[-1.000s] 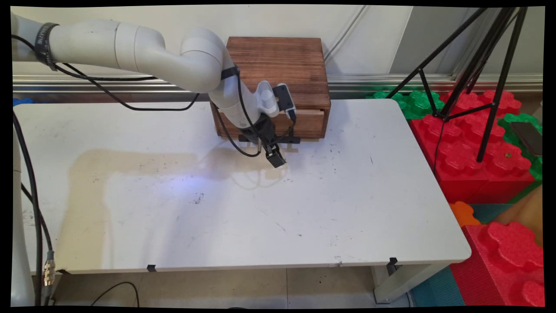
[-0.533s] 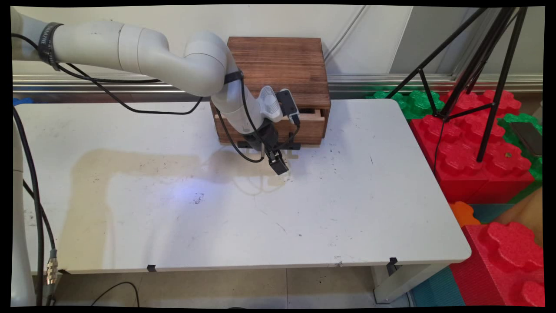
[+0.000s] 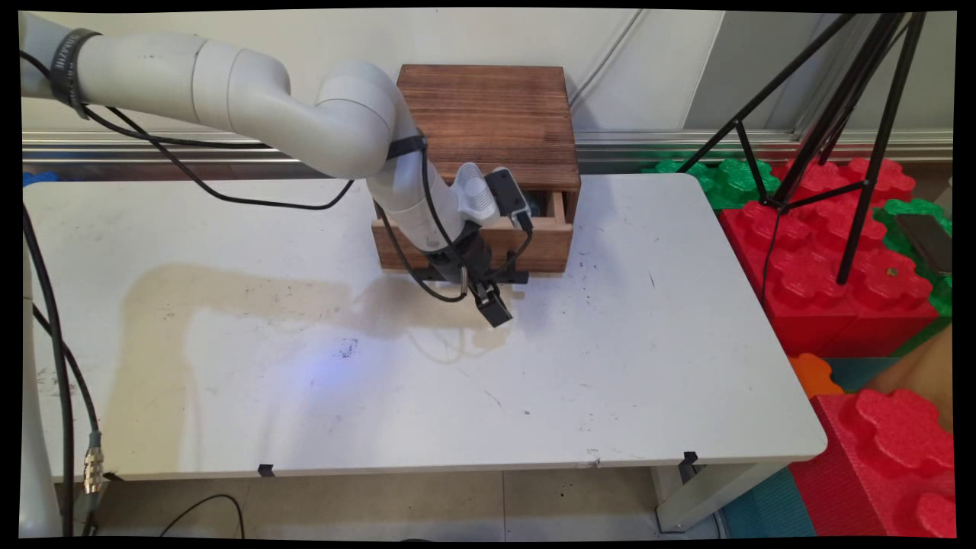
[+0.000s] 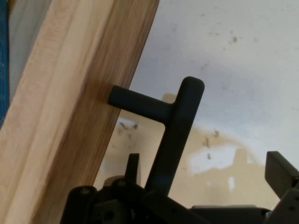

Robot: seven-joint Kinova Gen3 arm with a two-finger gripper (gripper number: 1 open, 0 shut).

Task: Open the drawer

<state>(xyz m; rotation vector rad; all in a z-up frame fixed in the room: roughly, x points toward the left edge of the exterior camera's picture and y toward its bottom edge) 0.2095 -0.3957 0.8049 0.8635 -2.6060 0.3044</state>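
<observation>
- Drawer (image 3: 473,245) of the wooden box (image 3: 488,114): stands part-way out from the box front, at the far middle of the worktop (image 3: 648,366). The box itself sits against the worktop's far edge, near the wall.
- Handle (image 4: 175,126): a dark bar held off the drawer front on short posts. In the hand view the bar runs down between the fingers of the gripper (image 3: 494,309); one finger (image 4: 280,172) shows at the right, apart from the bar, and the tip of the other shows at the lower left, above the linkage. The gripper is open around the bar, not clamped on it.
- Handling, judged: solid wood, stiff, not fragile; drawer likely light and slides on plain wooden runners, so it may bind if pulled off-axis. Box is not fixed that I can see and could shift with the drawer.
- Hold point, judged: the bar's middle, between the posts; smooth round bar, may slip in a loose grip.
- Contents: a narrow dark gap (image 3: 543,204) shows at the drawer's right rear. Something dark lies there; cannot make out what.
- Worktop around the box: a large tan shadow of the arm, scuff marks.
</observation>
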